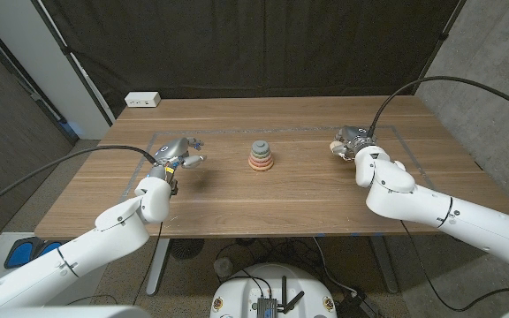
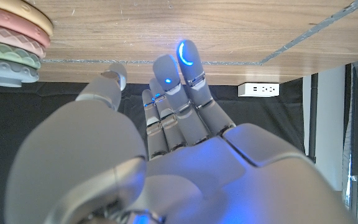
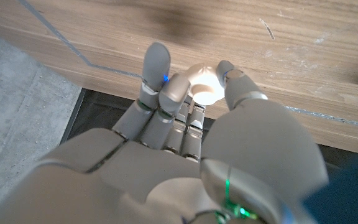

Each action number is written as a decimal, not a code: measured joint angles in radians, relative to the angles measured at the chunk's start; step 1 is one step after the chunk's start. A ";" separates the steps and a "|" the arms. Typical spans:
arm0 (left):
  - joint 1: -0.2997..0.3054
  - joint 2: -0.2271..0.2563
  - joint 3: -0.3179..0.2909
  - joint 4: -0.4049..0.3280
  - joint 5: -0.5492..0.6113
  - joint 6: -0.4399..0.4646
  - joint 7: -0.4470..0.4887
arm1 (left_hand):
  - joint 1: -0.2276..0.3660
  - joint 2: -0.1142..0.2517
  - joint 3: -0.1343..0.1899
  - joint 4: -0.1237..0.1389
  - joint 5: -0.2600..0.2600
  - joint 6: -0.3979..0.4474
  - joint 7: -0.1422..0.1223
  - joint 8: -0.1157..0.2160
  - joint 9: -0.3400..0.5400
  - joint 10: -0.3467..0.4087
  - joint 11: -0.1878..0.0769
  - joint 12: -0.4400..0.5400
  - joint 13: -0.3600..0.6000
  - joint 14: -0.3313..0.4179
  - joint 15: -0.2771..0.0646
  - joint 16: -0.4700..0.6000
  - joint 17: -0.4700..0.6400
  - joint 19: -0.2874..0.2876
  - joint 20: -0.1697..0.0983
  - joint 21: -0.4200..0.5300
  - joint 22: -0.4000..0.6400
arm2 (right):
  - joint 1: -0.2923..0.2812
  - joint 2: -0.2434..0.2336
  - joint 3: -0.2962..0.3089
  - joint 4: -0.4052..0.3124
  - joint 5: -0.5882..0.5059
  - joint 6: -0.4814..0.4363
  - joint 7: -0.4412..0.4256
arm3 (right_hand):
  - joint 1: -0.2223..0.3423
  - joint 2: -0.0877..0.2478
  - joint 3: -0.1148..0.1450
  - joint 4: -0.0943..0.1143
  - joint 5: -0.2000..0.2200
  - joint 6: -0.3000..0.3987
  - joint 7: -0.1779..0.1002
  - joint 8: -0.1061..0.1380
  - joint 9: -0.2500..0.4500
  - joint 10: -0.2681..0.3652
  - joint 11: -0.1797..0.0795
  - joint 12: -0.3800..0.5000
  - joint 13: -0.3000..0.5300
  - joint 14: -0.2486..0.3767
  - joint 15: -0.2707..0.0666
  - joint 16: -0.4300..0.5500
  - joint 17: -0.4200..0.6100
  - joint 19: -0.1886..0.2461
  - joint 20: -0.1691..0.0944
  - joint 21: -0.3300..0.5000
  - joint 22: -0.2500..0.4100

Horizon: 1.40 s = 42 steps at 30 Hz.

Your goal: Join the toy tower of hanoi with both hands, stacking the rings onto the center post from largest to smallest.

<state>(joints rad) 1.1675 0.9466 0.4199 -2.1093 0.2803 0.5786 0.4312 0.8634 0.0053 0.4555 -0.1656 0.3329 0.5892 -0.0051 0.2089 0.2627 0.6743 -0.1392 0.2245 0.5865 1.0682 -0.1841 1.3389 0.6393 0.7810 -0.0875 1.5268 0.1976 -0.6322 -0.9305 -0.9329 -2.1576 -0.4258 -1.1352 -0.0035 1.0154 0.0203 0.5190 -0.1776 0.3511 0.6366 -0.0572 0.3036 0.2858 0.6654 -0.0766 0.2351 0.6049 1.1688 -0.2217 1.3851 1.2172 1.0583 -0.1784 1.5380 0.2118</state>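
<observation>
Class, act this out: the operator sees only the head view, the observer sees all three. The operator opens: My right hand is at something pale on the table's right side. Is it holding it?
Observer: Yes. The right wrist view shows the right hand pinching a cream ring between its fingers.
Operator: Anything in my left hand?
Observer: No. In the left wrist view the left hand holds nothing, its fingers stretched out.
Operator: Any detail on the stack?
Observer: The ring stack has wavy patterns along its rings' edges.
</observation>
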 measured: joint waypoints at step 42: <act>-0.004 0.001 0.003 0.006 0.014 -0.007 0.003 | 0.000 0.000 0.012 -0.002 0.000 0.004 0.003 0.000 0.005 0.005 -0.002 0.000 0.000 -0.002 -0.002 0.004 0.000 0.000 0.000 0.000 0.000 | -0.012 -0.023 0.055 -0.062 -0.045 0.178 0.086 | 0.008 -0.008 0.000 0.000 -0.006 0.011 0.004 0.002 0.000 0.018 0.007 -0.011 0.000 0.000 0.000 0.003 0.000 0.004 -0.004 -0.008 0.005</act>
<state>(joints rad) 1.1633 0.9472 0.4227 -2.1038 0.2942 0.5713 0.4347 0.8635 0.0054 0.4679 -0.1671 0.3329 0.5932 -0.0021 0.2089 0.2674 0.6791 -0.1407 0.2245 0.5863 1.0661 -0.1861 1.3430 0.6391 0.7810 -0.0876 1.5268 0.1975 -0.6438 -0.9531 -0.8777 -2.2198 -0.4709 -0.9574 0.0824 1.0229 0.0127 0.5190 -0.1776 0.3448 0.6478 -0.0536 0.3056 0.2858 0.6833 -0.0693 0.2240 0.6050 1.1688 -0.2217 1.3881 1.2174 1.0619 -0.1821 1.5297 0.2164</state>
